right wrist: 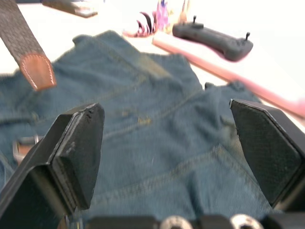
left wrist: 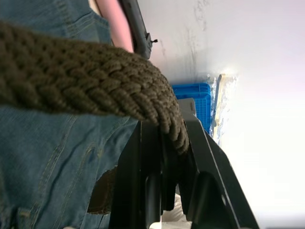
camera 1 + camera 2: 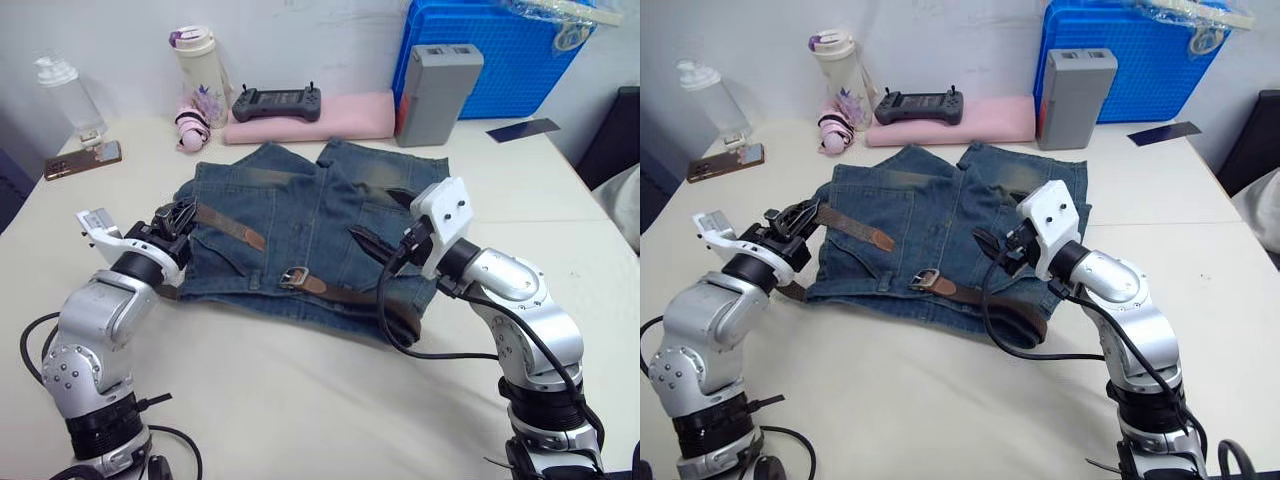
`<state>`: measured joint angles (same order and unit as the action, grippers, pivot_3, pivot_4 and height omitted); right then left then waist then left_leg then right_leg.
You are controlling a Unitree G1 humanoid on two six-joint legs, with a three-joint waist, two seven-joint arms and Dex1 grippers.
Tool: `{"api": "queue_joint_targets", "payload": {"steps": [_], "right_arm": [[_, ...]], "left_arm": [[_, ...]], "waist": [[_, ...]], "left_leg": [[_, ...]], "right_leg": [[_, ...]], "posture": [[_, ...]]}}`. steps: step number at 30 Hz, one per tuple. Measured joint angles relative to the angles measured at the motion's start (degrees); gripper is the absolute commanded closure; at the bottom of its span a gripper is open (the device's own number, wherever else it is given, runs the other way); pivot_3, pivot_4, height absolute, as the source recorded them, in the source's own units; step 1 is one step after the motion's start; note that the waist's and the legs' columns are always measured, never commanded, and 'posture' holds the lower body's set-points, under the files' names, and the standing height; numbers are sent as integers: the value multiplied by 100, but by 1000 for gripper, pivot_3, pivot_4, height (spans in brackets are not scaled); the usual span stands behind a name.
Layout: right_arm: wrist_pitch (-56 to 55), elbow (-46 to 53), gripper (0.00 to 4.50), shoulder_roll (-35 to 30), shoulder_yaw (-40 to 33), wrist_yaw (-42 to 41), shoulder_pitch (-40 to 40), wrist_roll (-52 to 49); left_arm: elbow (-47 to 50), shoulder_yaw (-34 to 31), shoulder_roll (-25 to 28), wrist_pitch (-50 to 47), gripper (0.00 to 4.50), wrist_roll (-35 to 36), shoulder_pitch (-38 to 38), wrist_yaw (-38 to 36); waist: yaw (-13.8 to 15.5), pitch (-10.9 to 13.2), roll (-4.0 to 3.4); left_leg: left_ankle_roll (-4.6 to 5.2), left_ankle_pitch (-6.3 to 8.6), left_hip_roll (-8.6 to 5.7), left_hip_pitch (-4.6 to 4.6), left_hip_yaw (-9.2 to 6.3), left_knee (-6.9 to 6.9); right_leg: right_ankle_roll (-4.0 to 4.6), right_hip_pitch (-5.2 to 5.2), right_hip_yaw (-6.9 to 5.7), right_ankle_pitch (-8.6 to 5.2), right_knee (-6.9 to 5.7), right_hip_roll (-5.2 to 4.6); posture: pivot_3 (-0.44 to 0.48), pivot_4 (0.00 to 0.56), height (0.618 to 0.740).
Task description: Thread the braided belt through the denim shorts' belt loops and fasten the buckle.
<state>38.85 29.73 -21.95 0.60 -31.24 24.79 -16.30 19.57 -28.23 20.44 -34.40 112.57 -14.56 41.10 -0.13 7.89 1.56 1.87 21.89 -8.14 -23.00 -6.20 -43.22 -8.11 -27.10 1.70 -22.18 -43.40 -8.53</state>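
Note:
The denim shorts (image 3: 300, 215) lie flat in the middle of the table, waistband toward me. The braided belt (image 3: 355, 296) runs along the waistband. Its silver buckle (image 3: 295, 277) lies on the denim near the middle. My left gripper (image 3: 180, 220) is at the shorts' left edge, shut on the belt (image 2: 86, 86). From there the strap runs to its tan tip (image 3: 252, 240). My right gripper (image 3: 995, 245) hovers open over the right leg of the shorts (image 1: 157, 143), nothing between its fingers (image 1: 78, 148). I cannot pick out the belt loops.
At the back stand a pink pad (image 3: 340, 115) with a black controller (image 3: 277, 102), a grey box (image 3: 436, 92), a blue crate (image 3: 500, 50) and a drink bottle (image 3: 200, 70). A phone (image 3: 82, 160) lies at far left. A black cable (image 3: 420, 350) loops beside the right arm.

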Motion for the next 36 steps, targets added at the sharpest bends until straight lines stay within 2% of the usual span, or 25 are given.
{"api": "queue_joint_targets", "payload": {"steps": [2,3,5,14,20,23,27,31,36], "right_arm": [[140,188,51,-7,-101,-139,-57,-385],[192,262,51,-19,-120,-196,-59,-547],[390,449,51,-92,-145,-335,-63,-914],[1220,850,51,-711,-202,-684,-322,-2166],[1231,830,51,-882,-202,-642,-340,-2227],[1224,813,51,-884,-200,-594,-339,-2228],[1220,803,51,-884,-193,-570,-324,-2235],[1208,792,51,-921,-191,-570,-298,-2235],[1172,787,51,-944,-186,-570,-280,-2235]], "left_arm": [[-46,-21,102,-102,4500,-1,196,-149],[-77,-34,104,-133,4500,0,263,-191],[-197,-33,101,-175,4500,-1,315,-275],[-222,-171,201,-256,4500,-2,832,-499],[230,-457,164,-264,4500,-2,1452,-615],[309,-467,159,-248,4500,-2,1669,-643],[353,-348,210,-239,4500,-3,1927,-757],[404,-198,288,-220,4500,-9,2328,-902],[403,-96,456,-176,4500,-70,2424,-1105]], "waist": [[2,2,-4],[2,2,-5],[-10,1,-4],[-24,1,-4],[16,3,-6],[66,19,-26],[144,48,-69],[151,58,-81],[155,64,-87]], "left_leg": [[2,-52,10,149,-74,210],[1,-50,12,188,-105,237],[-2,-39,31,189,-118,251],[16,-27,34,191,-120,293],[0,-47,44,199,-120,294],[-4,-69,59,246,-120,322],[-15,-75,102,260,-118,326],[-20,-76,110,262,-117,339],[-22,-77,114,262,-117,360]], "right_leg": [[-1,151,-3,80,250,52],[-2,187,3,91,301,77],[-1,197,1,99,354,96],[1,196,-7,112,410,94],[4,210,-2,150,437,105],[17,269,-3,193,493,122],[24,301,14,251,566,187],[26,296,18,252,570,192],[27,292,17,252,588,194]], "posture": [[0,150,718],[0,150,718],[0,150,718],[0,150,718],[0,150,718],[0,150,718],[0,150,718],[0,150,718],[0,150,718]]}}
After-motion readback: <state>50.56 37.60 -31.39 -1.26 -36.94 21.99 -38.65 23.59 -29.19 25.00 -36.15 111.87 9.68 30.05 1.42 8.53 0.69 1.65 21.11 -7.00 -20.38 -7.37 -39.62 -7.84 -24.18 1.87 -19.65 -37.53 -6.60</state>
